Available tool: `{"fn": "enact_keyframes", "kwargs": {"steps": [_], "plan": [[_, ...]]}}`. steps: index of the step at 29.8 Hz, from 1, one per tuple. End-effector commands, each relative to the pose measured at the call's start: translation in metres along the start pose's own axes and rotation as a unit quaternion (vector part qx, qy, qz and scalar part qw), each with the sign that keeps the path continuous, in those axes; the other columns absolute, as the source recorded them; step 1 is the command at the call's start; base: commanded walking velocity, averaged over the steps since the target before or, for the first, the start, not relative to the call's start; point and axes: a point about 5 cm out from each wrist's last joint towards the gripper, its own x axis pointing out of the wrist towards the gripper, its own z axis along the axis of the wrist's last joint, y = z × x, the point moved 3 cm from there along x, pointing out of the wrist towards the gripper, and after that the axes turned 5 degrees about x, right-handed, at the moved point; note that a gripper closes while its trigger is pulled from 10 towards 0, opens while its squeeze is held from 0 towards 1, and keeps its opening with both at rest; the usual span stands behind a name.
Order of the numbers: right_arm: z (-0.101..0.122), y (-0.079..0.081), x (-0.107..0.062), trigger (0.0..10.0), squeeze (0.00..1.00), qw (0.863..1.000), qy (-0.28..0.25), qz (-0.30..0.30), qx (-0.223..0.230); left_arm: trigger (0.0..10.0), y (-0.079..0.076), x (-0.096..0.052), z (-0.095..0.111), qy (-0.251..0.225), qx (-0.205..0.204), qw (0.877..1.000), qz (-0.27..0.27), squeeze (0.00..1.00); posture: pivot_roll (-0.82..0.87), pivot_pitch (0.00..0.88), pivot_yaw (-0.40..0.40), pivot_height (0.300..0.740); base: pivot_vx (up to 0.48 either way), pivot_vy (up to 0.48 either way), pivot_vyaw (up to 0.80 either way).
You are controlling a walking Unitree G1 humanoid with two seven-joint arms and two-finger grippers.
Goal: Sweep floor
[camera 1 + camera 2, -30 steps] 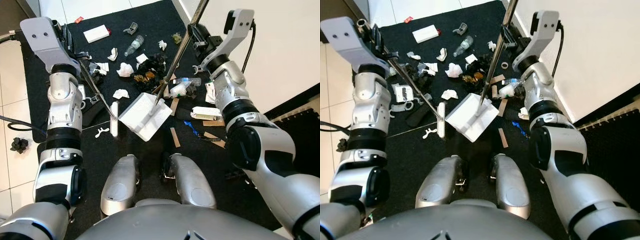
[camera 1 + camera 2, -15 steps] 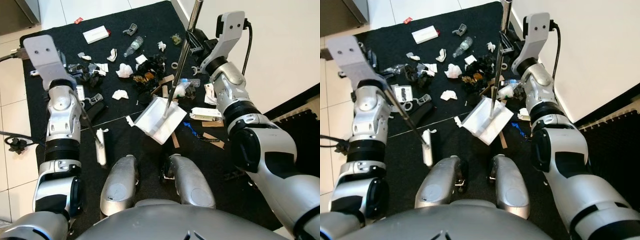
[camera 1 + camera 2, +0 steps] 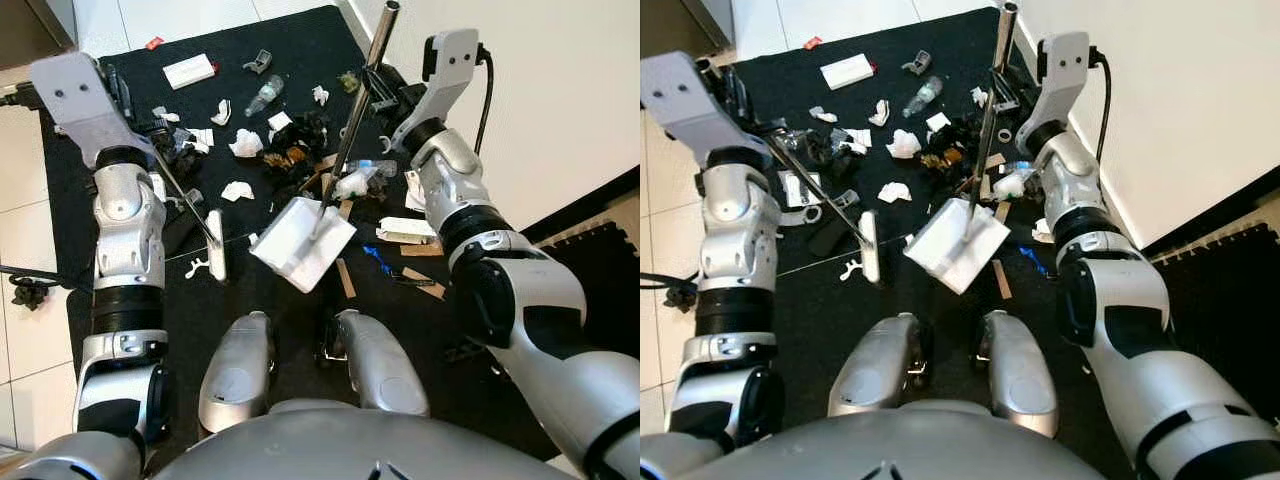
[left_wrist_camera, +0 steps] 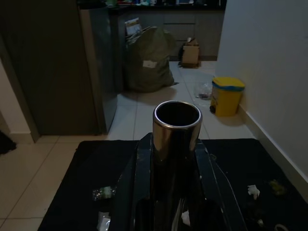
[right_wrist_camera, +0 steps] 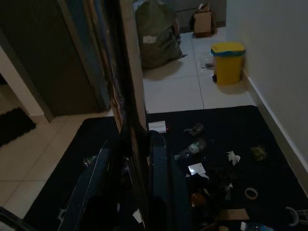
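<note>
Left hand (image 4: 173, 159): clamped on the chrome tube handle of the slim white-headed broom (image 3: 215, 258), whose head rests on the black floor mat (image 3: 300, 40).
Right hand (image 5: 132, 159): gripping the metal pole of the white plastic dustpan (image 3: 302, 243), tilted beside the broom head.
Litter: crumpled paper, cardboard strips and a clear plastic bottle (image 3: 264, 96) lie strewn beyond the pan.

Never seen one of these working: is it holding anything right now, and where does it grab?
Yes. The left gripper clamps the upper end of the broom's metal handle; the right gripper clamps the dustpan's pole near its top.
</note>
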Motion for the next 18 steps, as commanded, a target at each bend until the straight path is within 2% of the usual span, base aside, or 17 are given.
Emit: {"fn": "enact_keyframes", "kwargs": {"steps": [1,10,12,15,18], "plan": [[0.015,0.0,0.004,10.0,0.0,1.0,-0.03,0.002,-0.004,10.0,-0.003,-0.003,0.002,-0.006,0.002,1.0,-0.003,0.0,0.11,0.0,-0.025,0.74,0.0,0.0,0.0],[0.004,0.004,0.002,10.0,0.0,1.0,-0.011,0.006,-0.009,10.0,-0.004,-0.008,-0.008,0.008,0.014,1.0,-0.011,0.0,0.11,0.0,-0.027,0.74,0.0,0.0,0.0],[-0.01,0.004,-0.005,10.0,0.0,0.999,0.01,0.008,-0.032,10.0,-0.006,-0.014,-0.018,0.021,0.025,0.999,-0.015,0.0,0.11,0.0,-0.026,0.74,0.0,0.0,0.0],[-0.021,-0.002,-0.014,10.0,0.0,0.999,0.021,-0.006,-0.038,10.0,-0.005,-0.021,-0.029,0.034,0.028,0.999,-0.016,0.0,0.11,0.0,-0.024,0.74,0.0,0.0,0.0],[-0.025,-0.007,-0.019,10.0,0.0,0.998,0.024,-0.022,-0.047,10.0,-0.005,-0.025,-0.034,0.039,0.029,0.999,-0.017,0.0,0.11,0.0,-0.023,0.74,0.0,0.0,0.0]]}}
